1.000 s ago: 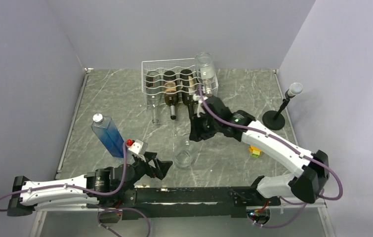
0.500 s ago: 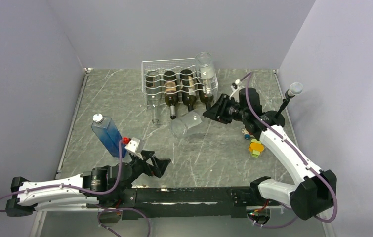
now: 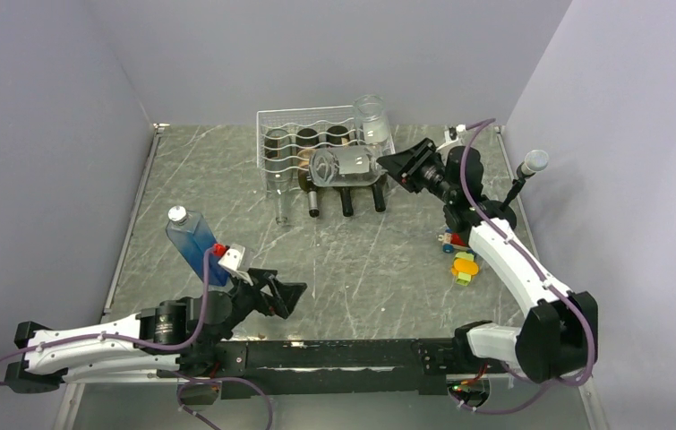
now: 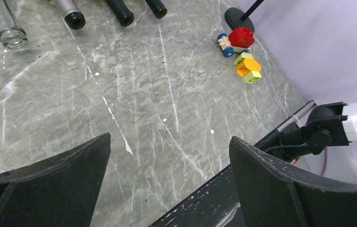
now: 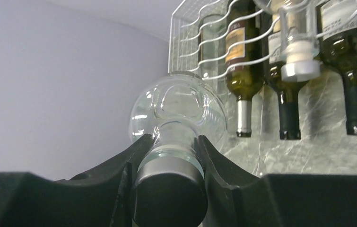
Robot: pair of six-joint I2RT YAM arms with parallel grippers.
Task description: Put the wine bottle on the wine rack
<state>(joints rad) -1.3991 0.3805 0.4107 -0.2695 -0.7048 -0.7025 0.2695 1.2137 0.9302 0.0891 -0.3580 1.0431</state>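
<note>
The right gripper [image 3: 386, 167] reaches in from the right side of the table [image 3: 379, 269] and is clamped tight on the neck of a clear wine bottle [image 3: 338, 166]; from its wrist camera the two black fingers [image 5: 115, 165] press either side of the glass just behind the dark cap [image 5: 169, 194]; the bottle hangs off the table, lying roughly level, its round base turned left and away from the gripper; it sits right in front of the white wire wine rack [image 3: 267, 121], above the necks of the dark bottles [image 3: 346, 199] already lying in the cradles; whether it touches the wires I cannot tell; a second clear bottle [image 3: 372, 118] rests high on the rack's right end; the left gripper [image 3: 282, 294] hovers low near the front edge, jaws spread wide with nothing between them, beside a blue bottle [image 3: 192, 244]; some toy blocks [image 4: 242, 47] lie to the right.
</note>
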